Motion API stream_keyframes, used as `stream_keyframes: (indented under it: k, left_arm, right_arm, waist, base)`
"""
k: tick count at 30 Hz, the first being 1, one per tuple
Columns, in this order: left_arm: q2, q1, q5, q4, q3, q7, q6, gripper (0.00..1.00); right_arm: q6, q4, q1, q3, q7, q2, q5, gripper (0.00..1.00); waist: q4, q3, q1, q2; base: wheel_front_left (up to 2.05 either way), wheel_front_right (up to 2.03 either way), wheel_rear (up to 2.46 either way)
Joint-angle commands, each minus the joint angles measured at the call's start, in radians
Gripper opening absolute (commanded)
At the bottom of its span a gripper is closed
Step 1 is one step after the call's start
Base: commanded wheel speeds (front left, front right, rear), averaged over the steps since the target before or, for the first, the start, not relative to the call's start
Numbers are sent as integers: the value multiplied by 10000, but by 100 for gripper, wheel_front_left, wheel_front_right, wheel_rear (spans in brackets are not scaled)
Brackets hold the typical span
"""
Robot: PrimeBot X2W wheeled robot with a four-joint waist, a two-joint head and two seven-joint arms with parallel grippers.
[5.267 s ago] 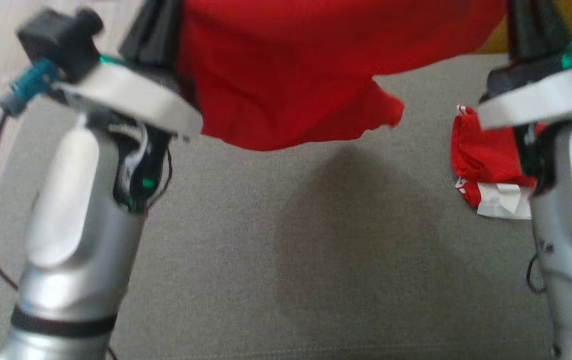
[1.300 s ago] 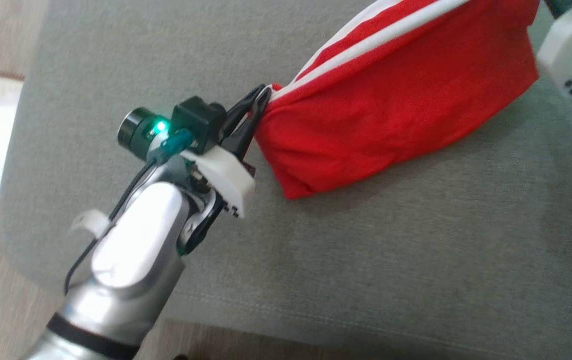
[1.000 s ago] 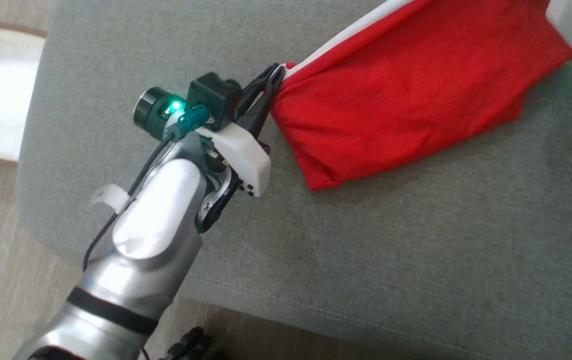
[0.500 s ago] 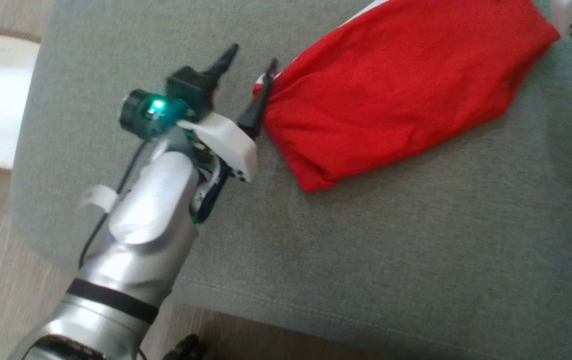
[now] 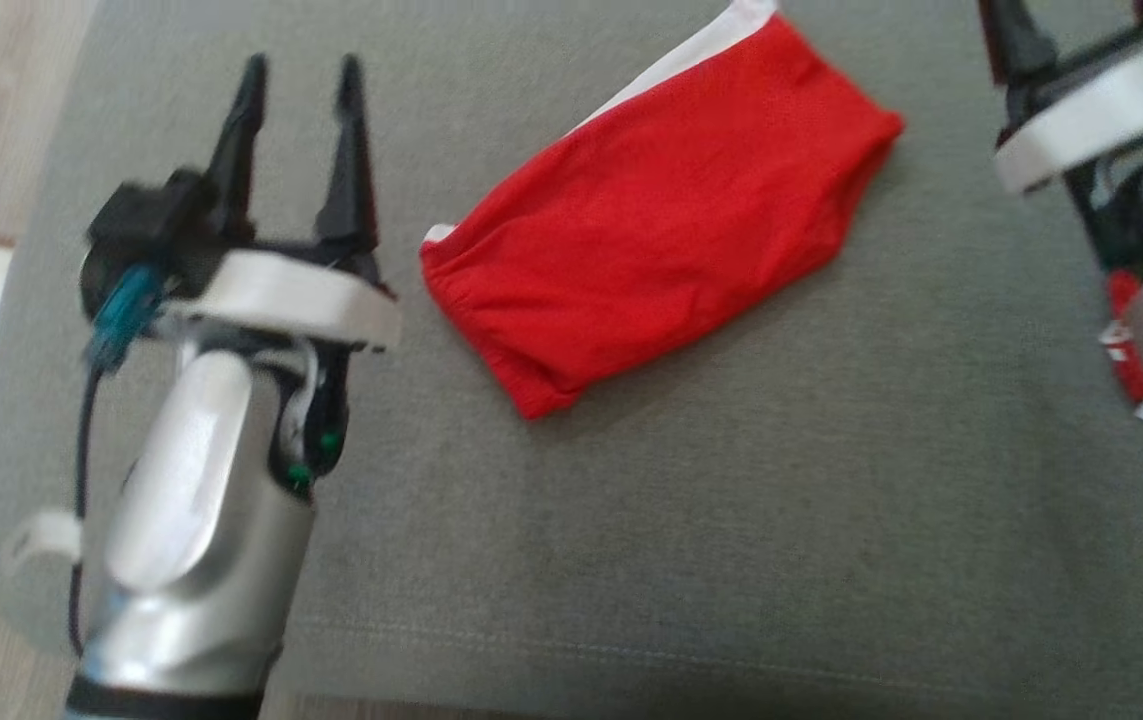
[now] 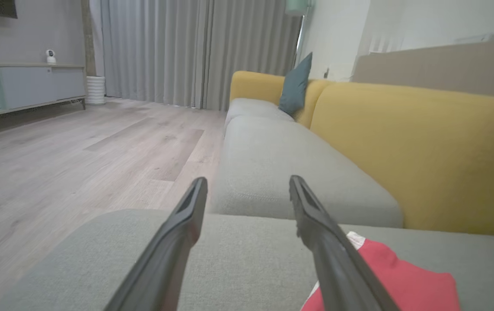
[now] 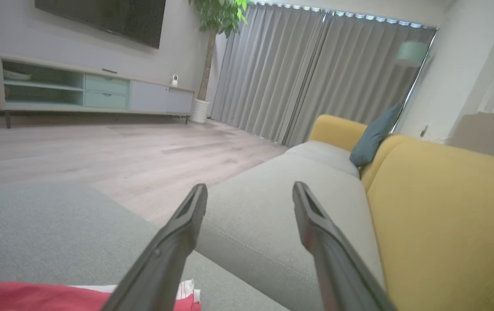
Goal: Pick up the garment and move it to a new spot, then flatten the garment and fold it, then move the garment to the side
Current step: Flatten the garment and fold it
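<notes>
While my left gripper and right gripper gape empty, the garment lies between them, long axis running one to the other, nearer my left.

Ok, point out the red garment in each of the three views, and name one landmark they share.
Head view: the red garment lies flat at upper centre, a white strip along its far edge.
Left wrist view: bottom right corner.
Right wrist view: bottom left edge.
Shared landmark: the grey seat cushion under the garment.
</notes>
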State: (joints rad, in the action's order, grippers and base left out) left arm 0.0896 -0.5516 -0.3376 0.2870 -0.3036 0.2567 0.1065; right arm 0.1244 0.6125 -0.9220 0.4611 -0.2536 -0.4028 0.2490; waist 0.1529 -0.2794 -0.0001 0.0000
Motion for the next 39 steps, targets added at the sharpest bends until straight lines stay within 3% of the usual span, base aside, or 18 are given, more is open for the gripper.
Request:
stream_keyframes:
  k: [1, 8, 16, 24, 31, 39]
  left_arm:
    - [204, 128, 46, -538, 551, 48, 32, 100]
    - [-113, 1887, 462, -1618, 1389, 50, -242, 100]
    - [-327, 3452, 1033, -1810, 1460, 50, -699, 100]
    - [-386, 4064, 1158, -2018, 1683, 50, -762, 100]
    - [-392, 3911, 995, -1993, 1328, 51, -674, 100]
    - [-393, 3487, 935, -1738, 1076, 51, -580, 100]
  right_arm:
    - [63, -539, 592, -271, -78, 222, -217, 100]
    - [63, -2173, 3336, -1885, -80, 1168, -1528, 100]
    - [63, -3321, 5763, -3511, -14, 2611, -2859, 100]
    - [63, -3792, 6901, -4116, 190, 3283, -3269, 100]
    - [63, -3795, 6824, -4235, 842, 3407, -2728, 100]
    - [63, -3530, 5829, -4646, 2256, 3487, -579, 100]
  waist:
    - [-438, 474, 1, 0]
    - [-920, 1143, 1, 0]
    - [-1164, 1599, 1, 0]
    - [-1207, 1707, 1, 0]
    - [-866, 1401, 1, 0]
    - [-129, 463, 1, 0]
  base:
    - [0, 0, 0]
    - [0, 0, 0]
    - [0, 0, 0]
    - [0, 0, 0]
    - [0, 0, 0]
    - [0, 0, 0]
